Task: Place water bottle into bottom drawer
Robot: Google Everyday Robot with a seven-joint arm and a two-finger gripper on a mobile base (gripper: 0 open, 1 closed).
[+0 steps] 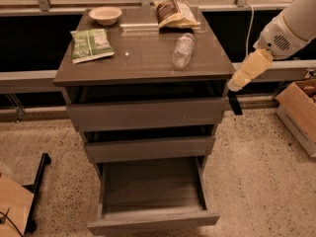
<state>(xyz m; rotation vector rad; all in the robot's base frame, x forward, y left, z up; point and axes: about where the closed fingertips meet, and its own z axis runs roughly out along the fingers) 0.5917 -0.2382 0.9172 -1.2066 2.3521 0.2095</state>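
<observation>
Lying on its side on the worktop (pixel 143 65), the water bottle (pixel 182 51) was seen toward the right edge, just in front of a brown snack bag (pixel 175 14); a green bag (pixel 91 44) and a bowl (pixel 105 15) were set on the left. The bottom drawer (pixel 153 222) was found pulled out. The gripper (pixel 236 107) was held beside the cabinet's right side, higher than the worktop, well apart from the bottle; whether its jaws were apart or together couldn't be told.

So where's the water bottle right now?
The water bottle lies on the cabinet top, right side, near the brown snack bag; the gripper hangs right of the cabinet.
</observation>
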